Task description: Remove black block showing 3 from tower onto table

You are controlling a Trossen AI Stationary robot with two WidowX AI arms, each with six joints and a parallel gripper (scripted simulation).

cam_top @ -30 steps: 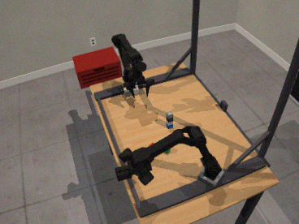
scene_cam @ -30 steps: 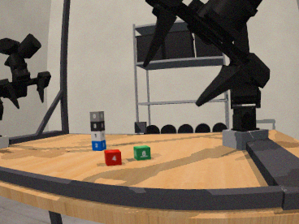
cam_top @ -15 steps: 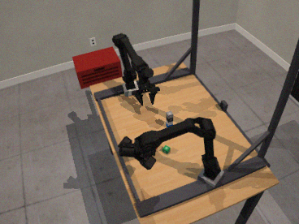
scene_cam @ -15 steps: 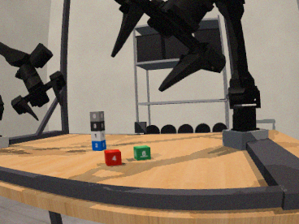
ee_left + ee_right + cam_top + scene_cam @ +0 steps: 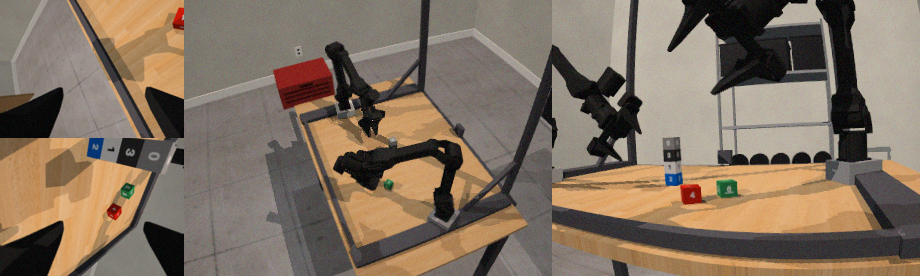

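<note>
The tower (image 5: 672,161) stands on the wooden table, from the top a grey block 0 (image 5: 671,143), the black block 3 (image 5: 672,154), a pale block 1 and a blue block 2 (image 5: 673,178). In the right wrist view the black block 3 (image 5: 129,153) sits near the top edge. My right gripper (image 5: 371,126) hangs open and empty above the table, behind the tower (image 5: 393,142). My left gripper (image 5: 341,167) is open and empty, in the air over the table's edge rail. The left wrist view shows the rail, the floor and the red block's corner (image 5: 179,18).
A red block (image 5: 691,193) and a green block (image 5: 727,188) lie loose in front of the tower. A dark rail (image 5: 108,61) runs round the table. A red toolbox (image 5: 304,81) stands on the floor behind it. Frame posts stand at the corners.
</note>
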